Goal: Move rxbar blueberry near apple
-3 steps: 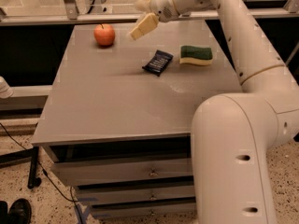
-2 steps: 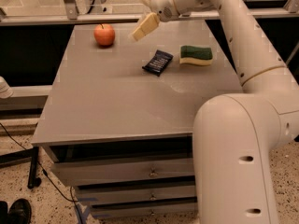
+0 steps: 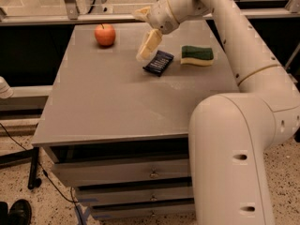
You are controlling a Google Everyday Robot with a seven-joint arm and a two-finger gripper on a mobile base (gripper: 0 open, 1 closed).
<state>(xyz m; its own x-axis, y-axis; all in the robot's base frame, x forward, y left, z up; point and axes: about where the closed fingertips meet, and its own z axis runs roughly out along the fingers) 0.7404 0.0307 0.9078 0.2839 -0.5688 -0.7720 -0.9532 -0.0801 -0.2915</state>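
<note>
Tabletop [image 3: 117, 107], flat and grey, carries everything, with metal drawers [image 3: 122, 172] beneath it and speckled floor [image 3: 288, 186] around. The rxbar blueberry [image 3: 158, 63] lies flat on the far half of the top. Its long axis runs diagonally, the near end pointing front-left and the far end back-right. Just right of the rxbar, not touching it, rests a green-and-yellow sponge [image 3: 197, 55]. Well to the rxbar's left and somewhat farther back sits the apple [image 3: 105, 34], stem up. The gripper [image 3: 138, 35] hangs above and just behind the rxbar's near end, spread wide and holding nothing. Its lower fingertip is clear of the wrapper. Behind the rxbar runs a metal rail [image 3: 47, 18].
</note>
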